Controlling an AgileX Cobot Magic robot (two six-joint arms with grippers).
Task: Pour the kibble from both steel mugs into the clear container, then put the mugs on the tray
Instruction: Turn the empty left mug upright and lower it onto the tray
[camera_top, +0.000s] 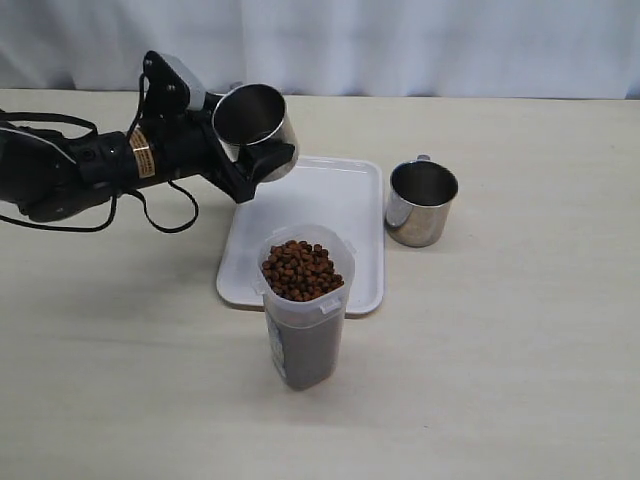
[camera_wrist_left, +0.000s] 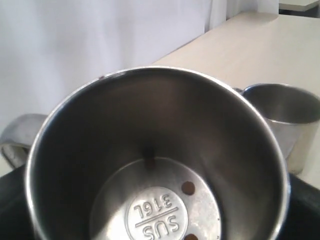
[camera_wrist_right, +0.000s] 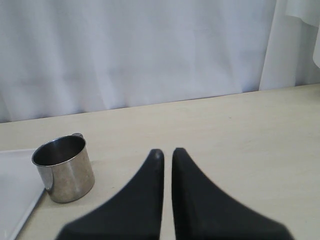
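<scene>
My left gripper (camera_top: 252, 140) is shut on a steel mug (camera_top: 253, 122) and holds it tilted in the air over the far left corner of the white tray (camera_top: 345, 195). In the left wrist view that mug (camera_wrist_left: 100, 150) is nearly empty, with up to three kibble pellets (camera_wrist_left: 188, 187) on its bottom. The clear container (camera_top: 305, 335) stands at the tray's near edge, heaped with kibble (camera_top: 302, 270). The second steel mug (camera_top: 421, 204) (camera_wrist_right: 65, 170) stands upright on the table just right of the tray. My right gripper (camera_wrist_right: 166, 152) is shut and empty, some way from it.
A white curtain hangs behind the table's far edge. The left arm's black cable (camera_top: 165, 215) loops over the table left of the tray. A corner of the tray (camera_wrist_right: 15, 180) shows beside the standing mug in the right wrist view.
</scene>
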